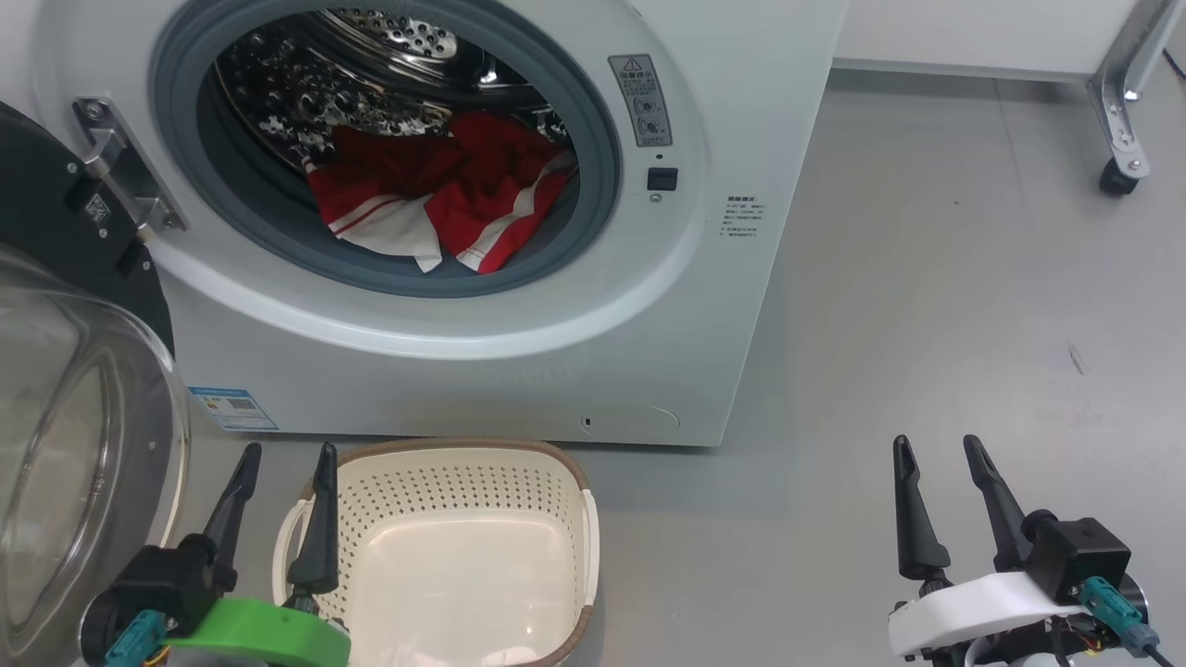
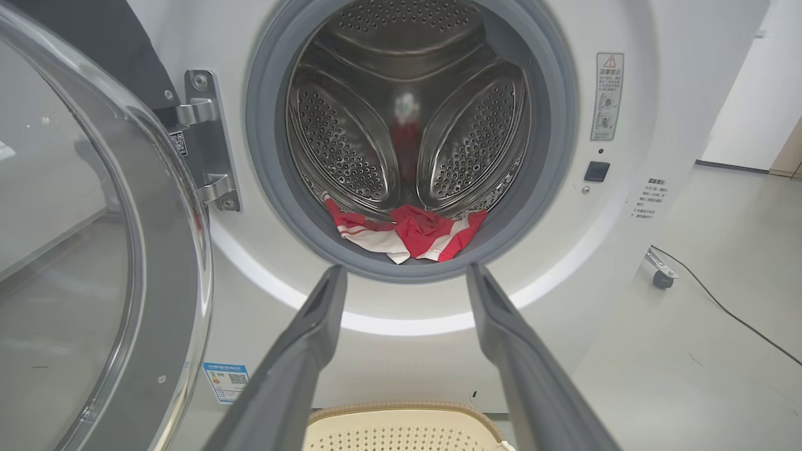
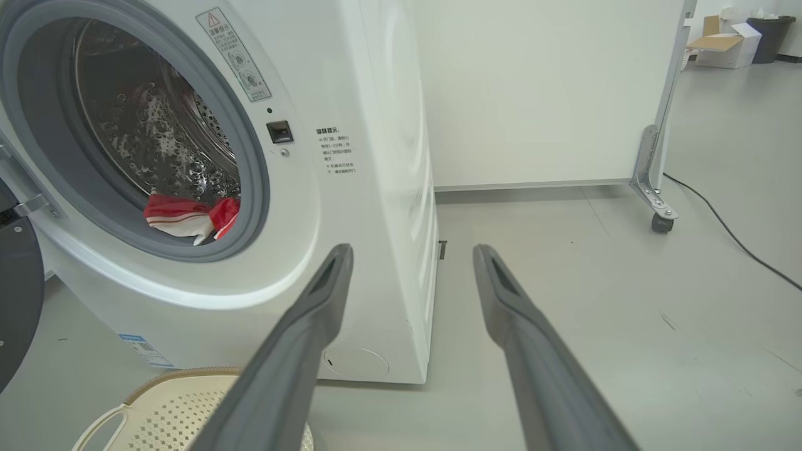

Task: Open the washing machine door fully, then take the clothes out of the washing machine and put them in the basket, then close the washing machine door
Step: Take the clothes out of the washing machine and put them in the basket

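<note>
Clothes [image 1: 398, 171] look soft, light and limp, best pinched at a raised fold; left gripper [image 1: 289, 449] and right gripper [image 1: 935, 443] stand spread, empty.

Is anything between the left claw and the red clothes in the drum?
Nothing visible. The open left claw points straight at the red striped fabric clothes; the round black glass door is swung aside to its left.

Washing machine [image 1: 482, 389]: smooth white panels with a soft sheen. Drum [image 2: 407, 56]: polished, perforated steel. Gasket [image 2: 266, 125]: matt grey rubber. Door [image 1: 37, 185]: black frame, clear glossy glass bulge [image 1: 65, 445], bright metal hinge [image 2: 207, 138]. Clothes [image 1: 445, 185]: soft, creased red-and-white cloth. Basket [image 1: 463, 491]: smooth cream plastic, perforated walls, brown woven-look rim. Floor [image 1: 927, 278]: smooth grey, faintly reflective.
</note>
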